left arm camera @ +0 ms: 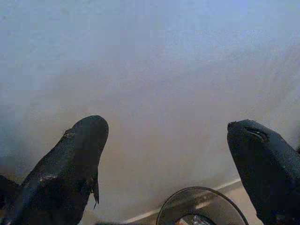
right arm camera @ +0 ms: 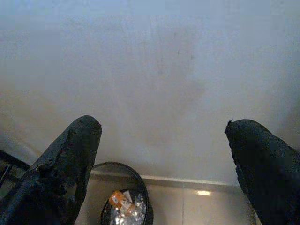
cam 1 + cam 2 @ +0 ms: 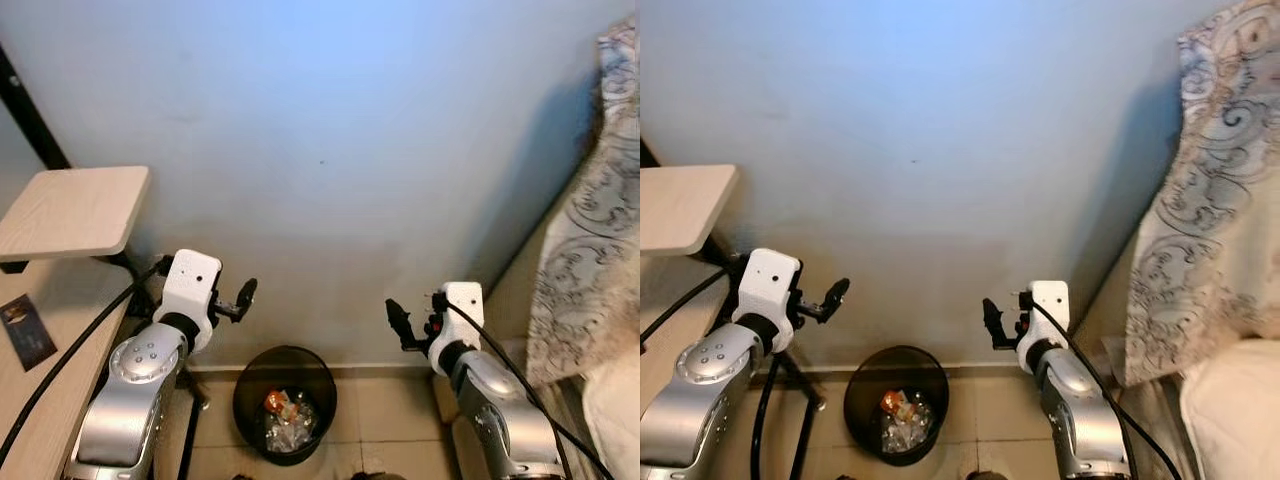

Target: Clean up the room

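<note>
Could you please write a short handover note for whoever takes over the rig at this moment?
Left tool: open, empty, raised before the wall, left of the bin.
Right tool: open, empty, raised to the bin's right.
Black bin stands on the floor against the wall, between the arms; it holds clear wrappers and an orange piece.
Done: some rubbish is binned.
Left: nothing in hand; look for further litter.

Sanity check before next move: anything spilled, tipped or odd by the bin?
Nothing stands out. The round black waste bin stands upright on the tiled floor against the wall, with trash inside it. Left gripper and right gripper hang open and empty.
</note>
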Robot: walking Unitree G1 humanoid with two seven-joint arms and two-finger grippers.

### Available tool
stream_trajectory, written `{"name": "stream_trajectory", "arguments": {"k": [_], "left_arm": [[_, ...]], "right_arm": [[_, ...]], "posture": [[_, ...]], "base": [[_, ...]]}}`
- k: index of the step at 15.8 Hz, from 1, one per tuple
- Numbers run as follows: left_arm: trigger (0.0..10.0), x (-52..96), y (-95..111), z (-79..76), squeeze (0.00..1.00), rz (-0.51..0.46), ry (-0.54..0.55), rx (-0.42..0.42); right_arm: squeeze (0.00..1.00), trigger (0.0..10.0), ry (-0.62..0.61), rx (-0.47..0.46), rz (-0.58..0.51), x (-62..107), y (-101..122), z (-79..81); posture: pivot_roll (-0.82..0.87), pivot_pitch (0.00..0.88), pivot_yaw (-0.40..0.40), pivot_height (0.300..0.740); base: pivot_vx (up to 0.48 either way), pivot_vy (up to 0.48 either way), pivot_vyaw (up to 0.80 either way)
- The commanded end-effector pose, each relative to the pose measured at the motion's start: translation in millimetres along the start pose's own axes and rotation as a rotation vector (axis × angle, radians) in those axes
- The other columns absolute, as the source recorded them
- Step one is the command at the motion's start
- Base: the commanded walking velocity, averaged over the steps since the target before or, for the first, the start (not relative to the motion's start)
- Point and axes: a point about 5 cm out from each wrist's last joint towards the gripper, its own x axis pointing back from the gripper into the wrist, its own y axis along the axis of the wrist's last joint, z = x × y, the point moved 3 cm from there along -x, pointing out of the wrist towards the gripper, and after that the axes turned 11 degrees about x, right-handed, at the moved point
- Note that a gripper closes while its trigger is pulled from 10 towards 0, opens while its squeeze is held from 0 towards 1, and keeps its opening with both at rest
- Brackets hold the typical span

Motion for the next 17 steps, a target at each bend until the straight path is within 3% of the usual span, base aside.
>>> {"name": "stream_trajectory", "arguments": {"k": [1, 7, 11, 14, 17], "left_arm": [[10.0, -0.2, 8.1, 0.1, 0.0, -0.023, 0.018, -0.006], [10.0, -2.9, 14.7, 0.8, 0.0, -0.033, 0.01, -0.011], [10.0, -2.4, 11.6, -7.7, 0.0, -0.022, -0.009, -0.012], [10.0, -0.9, 10.6, -3.9, 0.0, -0.011, -0.012, -0.02], [10.0, -0.7, 7.5, -3.0, 0.0, -0.004, -0.016, -0.027]], "right_arm": [[0.0, 10.0, -0.006, 0.005, 0.008, 1.5, 0.7, -0.6], [0.0, 10.0, 0.026, 0.028, 0.026, -1.7, 2.4, 7.7], [0.0, 10.0, 0.01, 0.026, 0.036, 0.1, 1.5, -1.9], [0.0, 10.0, 0.024, 0.047, 0.061, 2.8, -4.3, -1.7], [0.0, 10.0, 0.04, 0.049, 0.026, 0.1, 11.0, -5.5]], "posture": [[-0.01, 0.0, 0.012, 0.74], [-0.01, 0.0, 0.021, 0.74], [0.03, 0.0, 0.002, 0.74], [0.0, 0.0, 0.016, 0.74], [-0.02, 0.0, 0.018, 0.74]], "base": [[0.0, 0.0, -0.78], [0.0, 0.0, -0.78], [0.0, 0.0, -0.78], [0.0, 0.0, -0.78], [0.0, 0.0, -0.78]]}}
